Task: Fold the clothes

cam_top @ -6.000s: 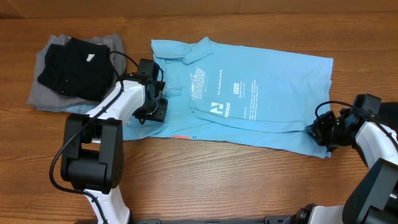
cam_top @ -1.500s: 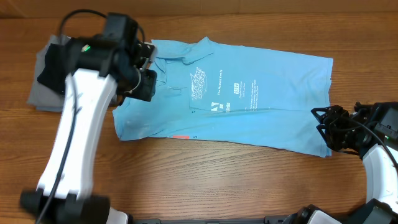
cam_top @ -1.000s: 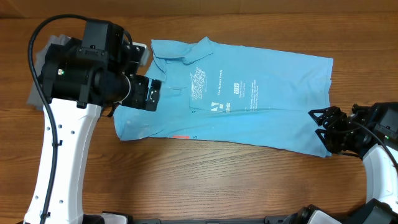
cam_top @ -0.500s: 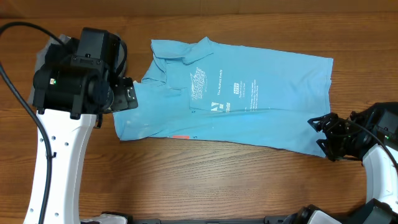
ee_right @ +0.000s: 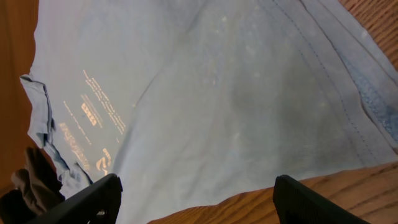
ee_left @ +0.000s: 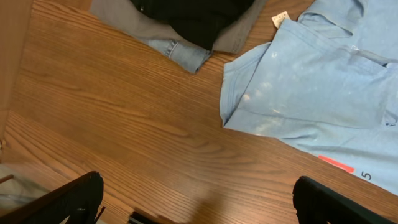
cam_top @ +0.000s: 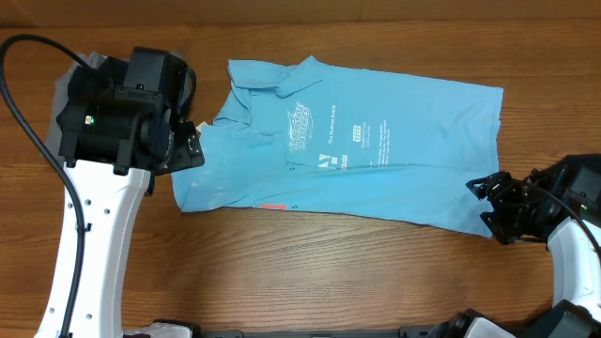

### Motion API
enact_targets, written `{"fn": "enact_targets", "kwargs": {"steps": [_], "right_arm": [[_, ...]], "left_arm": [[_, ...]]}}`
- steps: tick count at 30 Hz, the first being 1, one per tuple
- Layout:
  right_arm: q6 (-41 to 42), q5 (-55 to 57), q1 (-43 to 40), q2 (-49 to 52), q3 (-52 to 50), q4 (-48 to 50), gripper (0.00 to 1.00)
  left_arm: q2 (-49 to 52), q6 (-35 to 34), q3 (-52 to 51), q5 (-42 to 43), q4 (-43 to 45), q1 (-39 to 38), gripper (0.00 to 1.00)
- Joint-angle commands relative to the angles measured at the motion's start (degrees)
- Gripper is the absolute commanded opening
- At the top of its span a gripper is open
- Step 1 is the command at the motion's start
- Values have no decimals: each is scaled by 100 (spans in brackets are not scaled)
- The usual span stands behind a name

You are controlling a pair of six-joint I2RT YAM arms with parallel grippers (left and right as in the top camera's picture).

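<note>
One big blue shirt (cam_top: 376, 141) lies spread out on the bench (cam_top: 329, 282), front side up. Its collar points to the left and its bottom hem is on the right. White and dark letters are printed across the middle. A small red tag (cam_top: 272, 207) shows at the near edge, close to the left sleeve.

Left of the shirt is a little pile of other clothes. In the left wrist view a black piece (ee_left: 193, 15) sits on top of a grey piece (ee_left: 118, 12). A denim piece (ee_left: 180, 53) pokes out from under them. The pile lies just beside the shirt's sleeve. From above, the left arm (cam_top: 113, 131) hides most of this pile, and only a grey edge shows.

The left jaws are wide apart and hold nothing. They hang over bare wood, near the sleeve and the pile, touching neither.

The right arm (cam_top: 563, 202) is at the far right of the bench. The right jaws are apart too, at the near right corner of the shirt, by the hem. The right wrist view shows blue cloth lying flat between the two tips — not pinched. I cannot tell whether the tips touch the cloth.
</note>
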Motion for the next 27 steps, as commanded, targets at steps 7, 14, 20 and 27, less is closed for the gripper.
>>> {"fn": "enact_targets", "kwargs": {"steps": [7,14,20,27], "right_arm": [[50,855,35,155,107,-372,82],[153,944,66,1093,-125,-310,75],[358,1132,81,1698,-151,216,62],[1082,2450,33,1947,-144,382,10]], "left_arm": [[-234,249,-44,339,96,269,100],[-234,629,-896,1303,922,739,100],[-234,798,-1786,1722,1661,964,100],[-234,994,-1945,1727,1764,966,100]]}}
